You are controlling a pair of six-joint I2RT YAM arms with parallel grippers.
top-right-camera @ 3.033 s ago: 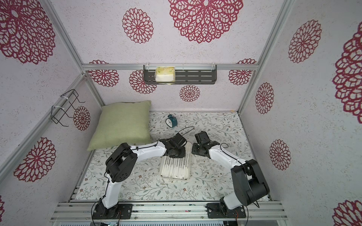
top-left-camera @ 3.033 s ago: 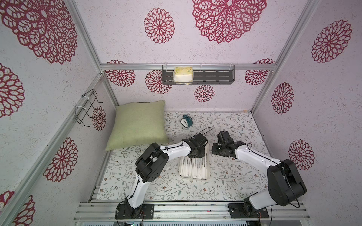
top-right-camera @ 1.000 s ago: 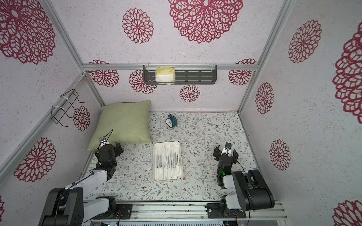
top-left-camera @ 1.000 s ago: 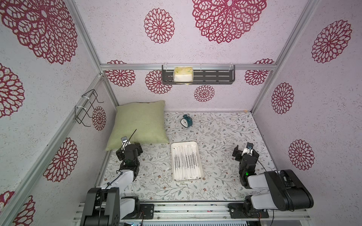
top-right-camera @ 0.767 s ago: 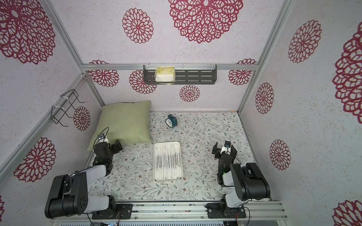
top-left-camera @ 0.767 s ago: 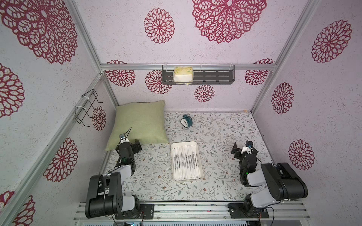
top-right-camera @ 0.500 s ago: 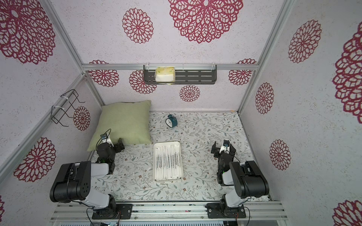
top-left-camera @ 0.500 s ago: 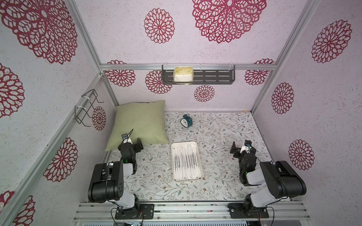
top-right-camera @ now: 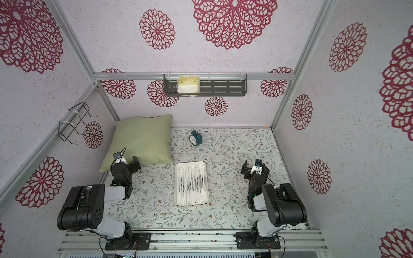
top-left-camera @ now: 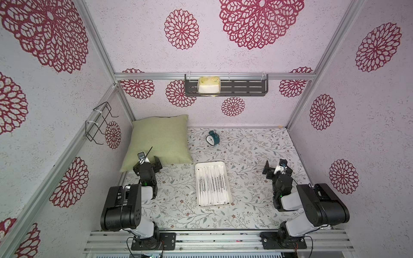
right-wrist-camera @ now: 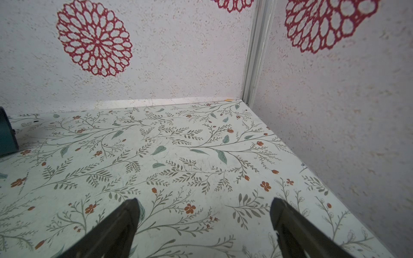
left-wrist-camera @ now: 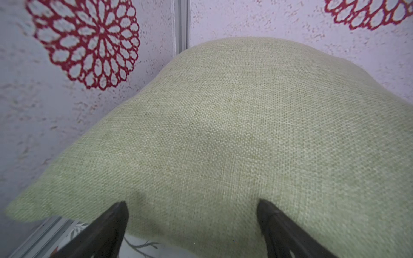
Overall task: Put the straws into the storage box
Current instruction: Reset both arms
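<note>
White paper-wrapped straws (top-left-camera: 212,185) lie in the shallow white rectangular storage box (top-left-camera: 215,205), centre frame; left end effector (left-wrist-camera: 192,206) and right end effector (right-wrist-camera: 204,202) gape wide, empty; nudging the box could scatter straws

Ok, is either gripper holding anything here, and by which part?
Nothing is held. The left gripper and right gripper both stand open and empty; the straws lie in the storage box.

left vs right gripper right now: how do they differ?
The left gripper sits at the green pillow's near edge; the right gripper hangs over bare floral tabletop. The left wrist view is filled by pillow; the right shows a wall corner. Shared: fingers open, empty, both apart from the storage box of straws.
</note>
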